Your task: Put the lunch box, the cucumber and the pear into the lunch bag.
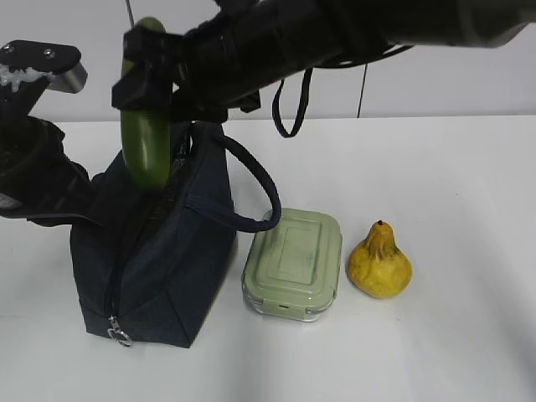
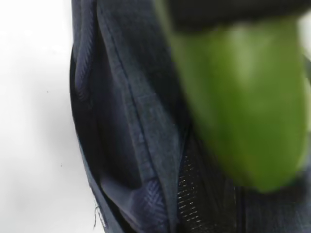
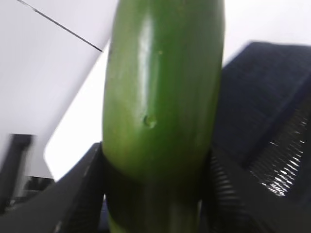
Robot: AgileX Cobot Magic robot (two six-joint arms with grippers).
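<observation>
Far left, left gripper [image 1: 79,197]: pressed against the bag's left side; jaws hidden by fabric, can't tell if clenched or released.
Lunch bag [image 1: 159,268]: navy woven fabric, boxy, standing on the white table [image 1: 435,184]; top zipper parted, mesh lining [image 2: 192,194] shows inside the opening. Metal ring pull [image 1: 120,335] hangs at the near bottom end. Loop handle [image 1: 260,188] arcs over to the right.
Bag contents: not visible past the opening; can't tell.
Cucumber [image 1: 146,138]: smooth, glossy dark green cylinder, upright, rounded lower end right at the bag's open top.
Right gripper [image 1: 149,79]: reaches across from the right, jaws clamped on the cucumber's upper part, a pad on either side of it in the right wrist view.
Lunch box [image 1: 293,264]: rounded rectangle, clear base, sage-green lid on; on the table just beside the bag's right side.
Pear [image 1: 379,264]: yellow, bumpy, narrow neck with dark stem, upright on the table, near the lunch box, not touching.
</observation>
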